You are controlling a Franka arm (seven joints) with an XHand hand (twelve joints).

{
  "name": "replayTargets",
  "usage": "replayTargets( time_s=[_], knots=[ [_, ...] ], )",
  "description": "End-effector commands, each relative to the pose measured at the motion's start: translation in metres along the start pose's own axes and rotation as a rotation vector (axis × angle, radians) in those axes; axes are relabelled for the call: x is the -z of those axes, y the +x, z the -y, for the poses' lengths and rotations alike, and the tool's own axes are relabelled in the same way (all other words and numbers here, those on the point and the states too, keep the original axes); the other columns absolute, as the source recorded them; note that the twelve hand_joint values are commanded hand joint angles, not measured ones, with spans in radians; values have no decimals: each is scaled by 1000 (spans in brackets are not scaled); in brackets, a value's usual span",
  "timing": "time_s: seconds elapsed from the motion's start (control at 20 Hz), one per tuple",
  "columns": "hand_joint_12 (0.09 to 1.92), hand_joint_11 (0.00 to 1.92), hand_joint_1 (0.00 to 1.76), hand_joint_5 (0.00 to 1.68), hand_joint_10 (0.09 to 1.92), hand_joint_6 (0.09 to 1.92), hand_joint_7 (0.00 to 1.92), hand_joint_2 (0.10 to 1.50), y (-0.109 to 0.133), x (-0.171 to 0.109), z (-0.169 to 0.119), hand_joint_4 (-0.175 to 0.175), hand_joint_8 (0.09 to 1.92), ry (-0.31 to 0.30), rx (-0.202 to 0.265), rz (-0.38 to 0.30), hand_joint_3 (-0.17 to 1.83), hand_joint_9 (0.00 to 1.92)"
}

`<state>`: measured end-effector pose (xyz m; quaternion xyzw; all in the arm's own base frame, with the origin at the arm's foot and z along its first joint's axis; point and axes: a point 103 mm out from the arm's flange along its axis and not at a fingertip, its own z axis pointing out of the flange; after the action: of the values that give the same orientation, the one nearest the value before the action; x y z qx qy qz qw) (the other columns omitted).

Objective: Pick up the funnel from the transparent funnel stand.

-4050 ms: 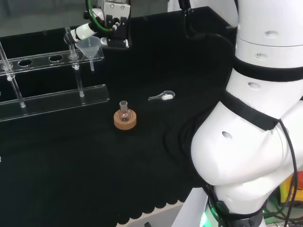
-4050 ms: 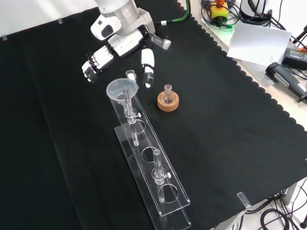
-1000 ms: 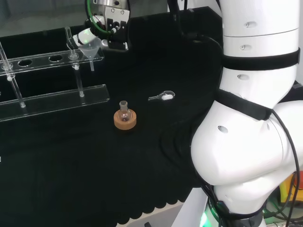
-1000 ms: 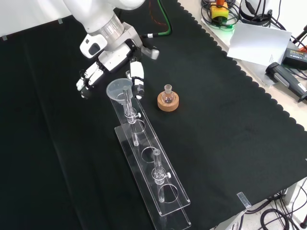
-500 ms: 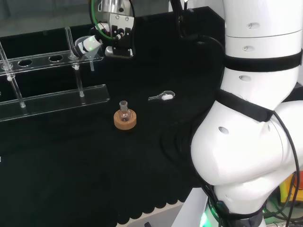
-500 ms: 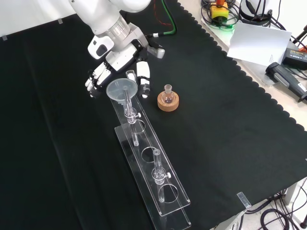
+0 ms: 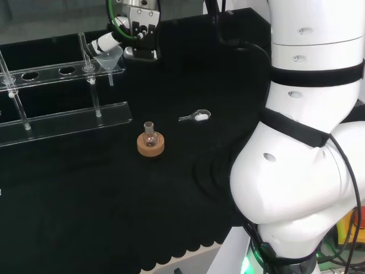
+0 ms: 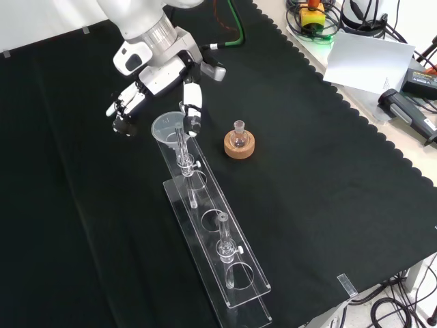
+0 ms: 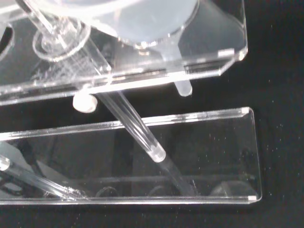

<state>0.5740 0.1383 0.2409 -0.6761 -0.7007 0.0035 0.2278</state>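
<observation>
A: What did the front view give that the head view did not?

B: The hand from above — fingers spread and fairly straight on the left of the funnel, thumb hanging on its right, nothing held. It also showed the whole stand running toward the camera, with a second glass piece nearer its close end.

A: And the head view?

B: It showed a small scoop lying on the cloth to the right of the flask on its cork ring. There the hand sat just right of the funnel, one white finger just above the rim.

A: The wrist view?

B: It looked at the stand from close by — the funnel's stem passing down through the upper plate.

A: How did the funnel look?

B: It was clear, with a wide cone and thin stem, seated upright in the stand's end hole nearest the hand.
</observation>
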Motion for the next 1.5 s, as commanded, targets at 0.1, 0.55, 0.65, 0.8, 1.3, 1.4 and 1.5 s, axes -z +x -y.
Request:
replayTargets(
  time_s=[0.1,0.55,0.65,0.8,1.3,1.4,1.5],
  knots=[
    [87,0,525,256,768,87,461,716,-12,-18,19,-79,476,13,-27,9,45,33],
    [87,0,531,268,796,87,469,718,3,-17,3,-79,489,19,-38,21,47,38],
    [87,0,532,268,797,87,469,719,0,-17,5,-79,490,8,-35,17,48,39],
    [87,0,539,271,800,87,471,721,-8,-17,13,-80,492,-1,-31,12,49,40],
    [87,0,535,245,809,87,444,723,-2,-16,7,-81,490,19,-52,14,52,42],
    [87,0,534,242,810,87,441,723,1,-16,4,-82,490,18,-42,19,52,41],
    [87,0,534,241,810,87,439,723,0,-17,6,-82,490,15,-38,19,53,40]
  ],
)
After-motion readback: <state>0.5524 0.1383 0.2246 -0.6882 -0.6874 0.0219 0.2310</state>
